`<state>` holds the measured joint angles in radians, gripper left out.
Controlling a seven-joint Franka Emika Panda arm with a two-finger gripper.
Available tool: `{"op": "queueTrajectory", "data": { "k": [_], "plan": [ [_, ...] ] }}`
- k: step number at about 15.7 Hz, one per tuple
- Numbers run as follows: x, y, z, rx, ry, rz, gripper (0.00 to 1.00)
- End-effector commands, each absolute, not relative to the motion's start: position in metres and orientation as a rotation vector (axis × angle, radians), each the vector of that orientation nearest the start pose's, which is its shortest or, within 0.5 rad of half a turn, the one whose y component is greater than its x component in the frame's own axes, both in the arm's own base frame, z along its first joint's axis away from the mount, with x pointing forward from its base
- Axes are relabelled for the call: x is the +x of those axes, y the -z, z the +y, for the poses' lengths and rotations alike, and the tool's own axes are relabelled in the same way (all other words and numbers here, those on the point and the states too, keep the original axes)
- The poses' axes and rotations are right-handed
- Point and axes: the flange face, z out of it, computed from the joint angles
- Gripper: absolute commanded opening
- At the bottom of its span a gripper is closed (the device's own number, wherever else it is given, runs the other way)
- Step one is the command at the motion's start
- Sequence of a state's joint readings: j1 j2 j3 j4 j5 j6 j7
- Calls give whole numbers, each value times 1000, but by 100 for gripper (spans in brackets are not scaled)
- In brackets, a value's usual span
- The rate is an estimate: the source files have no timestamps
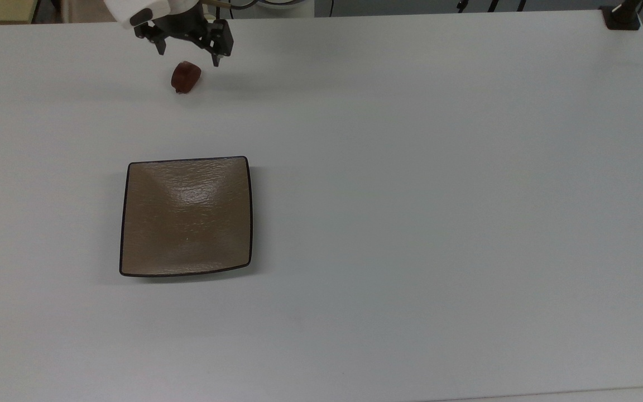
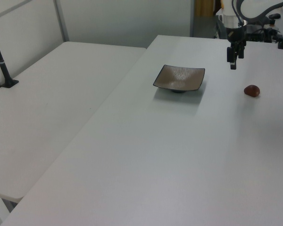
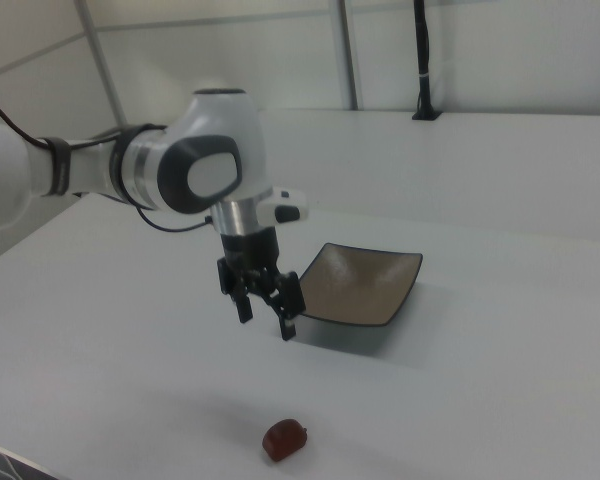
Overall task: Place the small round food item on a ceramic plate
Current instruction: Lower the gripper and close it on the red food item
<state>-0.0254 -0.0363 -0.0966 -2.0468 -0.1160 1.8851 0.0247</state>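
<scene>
Fingers spread wide, the gripper (image 3: 265,320) hangs above the table (image 1: 411,167) near the small round food item (image 1: 185,77), presumably lining up to grasp it, well apart from the ceramic plate (image 1: 186,216).

A wide white counter (image 1: 411,167) fills the room's middle under even, soft light. In the left view a second white table (image 2: 47,108) adjoins it at 9 o'clock, before pale wall panels (image 2: 122,19). A black pole (image 3: 421,60) stands at 12 o'clock in the right view.
</scene>
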Motion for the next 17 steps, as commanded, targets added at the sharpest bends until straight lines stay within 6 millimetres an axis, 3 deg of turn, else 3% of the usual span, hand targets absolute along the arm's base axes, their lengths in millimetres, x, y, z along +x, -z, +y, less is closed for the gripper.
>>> {"op": "queueTrajectory", "data": {
  "k": [1,6,9,14,15,16,17],
  "plan": [
    [501,-409,-94,-3225,-175,190,100],
    [481,-375,-126,-3203,-238,115,100],
    [473,-344,-134,-3195,-276,114,100],
    [474,-318,-136,-3195,-299,119,99],
    [473,-317,-137,-3194,-301,121,67],
    [473,-317,-137,-3195,-297,120,29],
    [474,-316,-137,-3197,-287,117,13]
  ]
}}
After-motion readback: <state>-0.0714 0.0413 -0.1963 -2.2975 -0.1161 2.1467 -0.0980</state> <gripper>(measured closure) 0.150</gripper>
